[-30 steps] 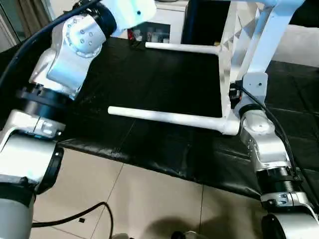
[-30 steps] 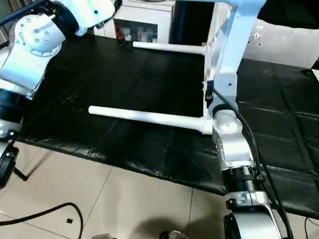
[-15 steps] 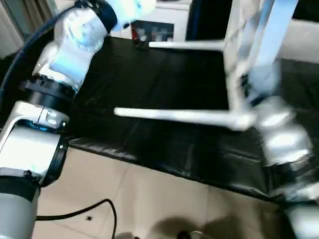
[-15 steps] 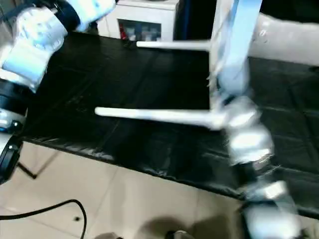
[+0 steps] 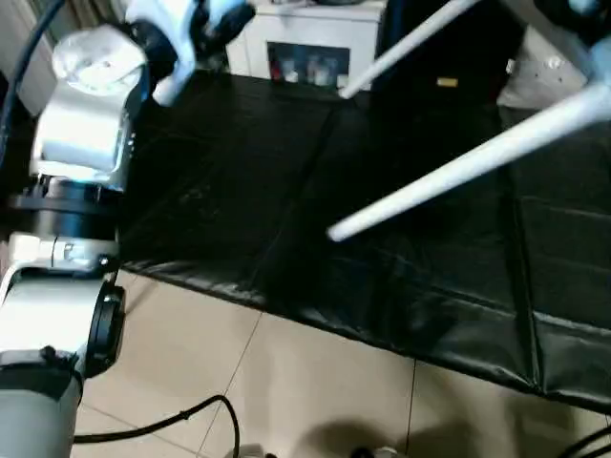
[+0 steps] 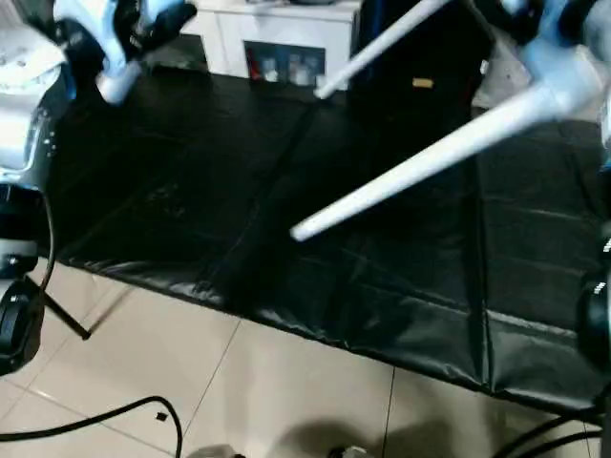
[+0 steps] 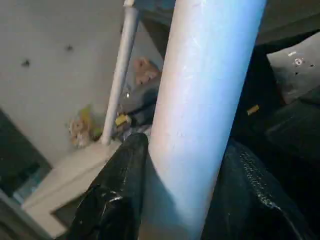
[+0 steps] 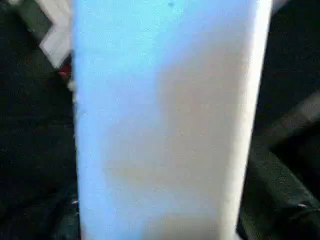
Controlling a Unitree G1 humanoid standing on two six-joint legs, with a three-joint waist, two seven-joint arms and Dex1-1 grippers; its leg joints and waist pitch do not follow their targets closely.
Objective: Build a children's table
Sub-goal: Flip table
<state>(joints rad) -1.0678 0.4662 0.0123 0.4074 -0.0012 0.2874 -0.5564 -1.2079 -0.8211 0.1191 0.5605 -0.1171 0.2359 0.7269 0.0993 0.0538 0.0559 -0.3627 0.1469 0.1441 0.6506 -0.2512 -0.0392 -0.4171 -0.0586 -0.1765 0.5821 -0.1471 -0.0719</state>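
The children's table is up off the black surface. Two of its white legs slope down toward the left, the nearer leg (image 5: 458,162) ending above the surface's front part and the farther leg (image 5: 401,48) ending near the cabinet. Its top is out of view. My left gripper (image 7: 187,145), seen at the upper left in the left eye view (image 5: 215,19), is shut on another white leg (image 7: 205,75), with black fingers (image 7: 125,190) on both sides of it. My right gripper (image 8: 165,190) is shut on a flat white part of the table (image 8: 165,100).
The black-covered work surface (image 5: 239,191) runs across the view, its front edge over beige floor tiles (image 5: 286,382). A white glass-doored cabinet (image 5: 305,48) stands behind it. A black cable (image 5: 172,425) lies on the floor by my left arm (image 5: 86,143).
The table has swung upward: the legs that lay level just over the surface now slope up to the right. My right arm has risen out of the lower right. The view has also shifted.
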